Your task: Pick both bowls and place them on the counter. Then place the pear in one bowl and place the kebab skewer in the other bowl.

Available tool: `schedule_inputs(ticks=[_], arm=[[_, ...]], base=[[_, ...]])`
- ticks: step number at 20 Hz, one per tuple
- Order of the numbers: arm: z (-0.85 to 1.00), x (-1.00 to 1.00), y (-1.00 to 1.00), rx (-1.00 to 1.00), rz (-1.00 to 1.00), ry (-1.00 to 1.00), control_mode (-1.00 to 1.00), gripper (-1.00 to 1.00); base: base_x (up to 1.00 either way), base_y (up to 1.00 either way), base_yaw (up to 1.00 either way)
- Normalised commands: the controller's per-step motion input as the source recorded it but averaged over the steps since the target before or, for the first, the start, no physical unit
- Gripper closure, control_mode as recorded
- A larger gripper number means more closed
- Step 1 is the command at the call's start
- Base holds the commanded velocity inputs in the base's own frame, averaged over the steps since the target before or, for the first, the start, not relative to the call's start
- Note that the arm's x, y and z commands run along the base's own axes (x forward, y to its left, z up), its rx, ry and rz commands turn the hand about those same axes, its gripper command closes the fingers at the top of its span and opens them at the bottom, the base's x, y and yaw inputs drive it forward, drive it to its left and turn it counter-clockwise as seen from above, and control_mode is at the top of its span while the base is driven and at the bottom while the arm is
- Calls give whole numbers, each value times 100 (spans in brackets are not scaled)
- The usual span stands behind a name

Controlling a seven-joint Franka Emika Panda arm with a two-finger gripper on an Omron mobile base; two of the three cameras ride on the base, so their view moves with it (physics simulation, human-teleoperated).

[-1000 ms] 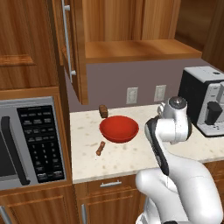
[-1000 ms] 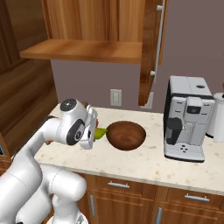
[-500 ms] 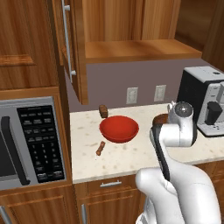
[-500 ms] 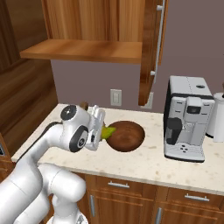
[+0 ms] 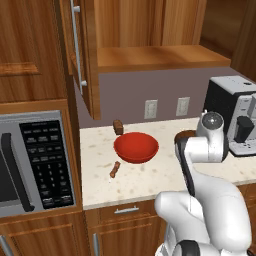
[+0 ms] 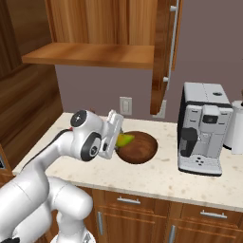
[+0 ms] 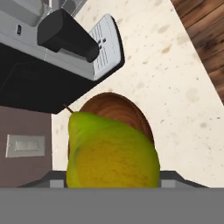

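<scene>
Your jaws pinch the pear [image 7: 111, 153], holding it over the near rim of the brown wooden bowl [image 6: 138, 147]. That bowl sits on the counter [image 6: 156, 178], coffee machine [image 6: 203, 128] to its right. Left of the arm: red bowl [image 5: 136, 147], kebab skewer [image 5: 114, 170] in front of it, dark brown block [image 5: 118, 127] behind.

The glossy white, rounded robot arm [image 5: 202, 200] is built of bulbous plastic shells joined by dark grey ring joints, with a grey disc cap on its topmost joint and a flat white hand plate.
</scene>
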Motion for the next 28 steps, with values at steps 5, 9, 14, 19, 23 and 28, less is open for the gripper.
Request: schedule_inputs(ticks=[5, 9, 14, 19, 23, 28], arm=[[0, 26, -35, 5, -6, 10, -100, 100], [-3, 25, -29, 1, -3, 9, -100, 100], [-13, 8, -9, 0, 0, 0, -100, 100], [-21, 0, -2, 0, 0, 0, -100, 100], [-18, 1, -2, 0, 0, 2, -100, 100], [-8, 14, 0, 0, 0, 7, -100, 100]], base=[[0, 0, 0], [0, 0, 0], [0, 0, 0], [0, 0, 0], [0, 0, 0], [0, 0, 0]])
